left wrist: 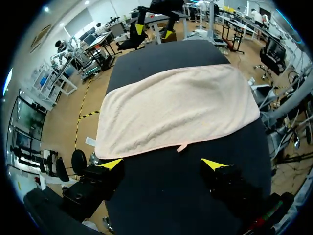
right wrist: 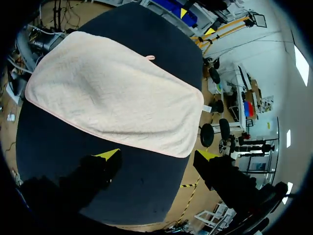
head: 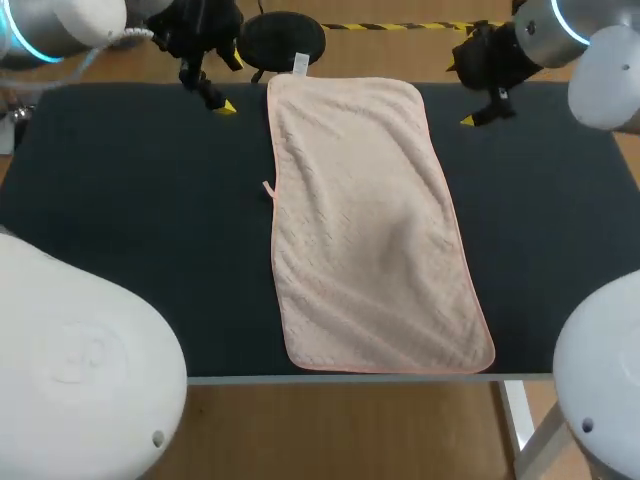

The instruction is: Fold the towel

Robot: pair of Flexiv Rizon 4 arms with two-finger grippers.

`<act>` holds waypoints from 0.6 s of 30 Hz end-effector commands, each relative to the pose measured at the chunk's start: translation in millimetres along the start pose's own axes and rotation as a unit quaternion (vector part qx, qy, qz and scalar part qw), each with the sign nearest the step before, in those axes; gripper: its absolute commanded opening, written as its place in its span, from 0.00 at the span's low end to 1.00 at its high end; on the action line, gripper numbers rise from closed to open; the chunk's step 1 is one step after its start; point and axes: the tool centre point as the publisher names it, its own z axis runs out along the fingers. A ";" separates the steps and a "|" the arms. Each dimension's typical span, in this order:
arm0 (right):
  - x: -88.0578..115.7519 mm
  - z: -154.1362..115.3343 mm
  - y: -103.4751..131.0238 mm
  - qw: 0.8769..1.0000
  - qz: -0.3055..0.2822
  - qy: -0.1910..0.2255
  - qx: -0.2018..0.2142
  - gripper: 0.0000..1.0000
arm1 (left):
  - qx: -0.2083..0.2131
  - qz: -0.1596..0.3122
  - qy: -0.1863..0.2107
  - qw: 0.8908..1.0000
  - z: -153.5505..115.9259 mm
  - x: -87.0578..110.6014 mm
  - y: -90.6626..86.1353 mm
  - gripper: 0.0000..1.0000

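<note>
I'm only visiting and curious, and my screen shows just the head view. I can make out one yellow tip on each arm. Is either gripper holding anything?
Observer: No. The left wrist view shows both tips of the left gripper wide apart above the dark table, with nothing between them.
Visitor: And the one on the other side?
Observer: The right wrist view shows the right gripper open and empty too. The towel lies flat ahead of it, with a strip of bare table between.
</note>
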 end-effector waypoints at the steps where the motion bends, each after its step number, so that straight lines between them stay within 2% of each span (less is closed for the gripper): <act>1: -9.2 23.7 -0.5 0.961 -0.004 0.245 0.131 1.00 | -0.181 0.117 0.111 0.970 8.5 -14.2 -3.1 1.00; 4: 1.0 31.1 7.4 0.956 0.016 0.253 0.144 1.00 | -0.194 0.102 0.116 0.969 23.4 -8.4 -6.7 1.00; 8: 14.8 37.8 11.9 0.955 0.061 0.255 0.142 1.00 | -0.175 0.079 0.116 0.975 37.8 1.6 -6.8 1.00; 13: 26.3 45.7 15.1 0.949 0.097 0.251 0.164 1.00 | -0.170 0.047 0.110 0.978 52.0 11.6 -11.2 1.00; 16: 31.9 49.0 15.1 0.953 0.110 0.228 0.165 1.00 | -0.159 0.029 0.108 0.981 59.0 17.0 -18.0 1.00; 18: 35.1 52.8 15.1 0.959 0.117 0.212 0.145 1.00 | -0.148 0.010 0.109 0.983 63.9 19.9 -22.2 1.00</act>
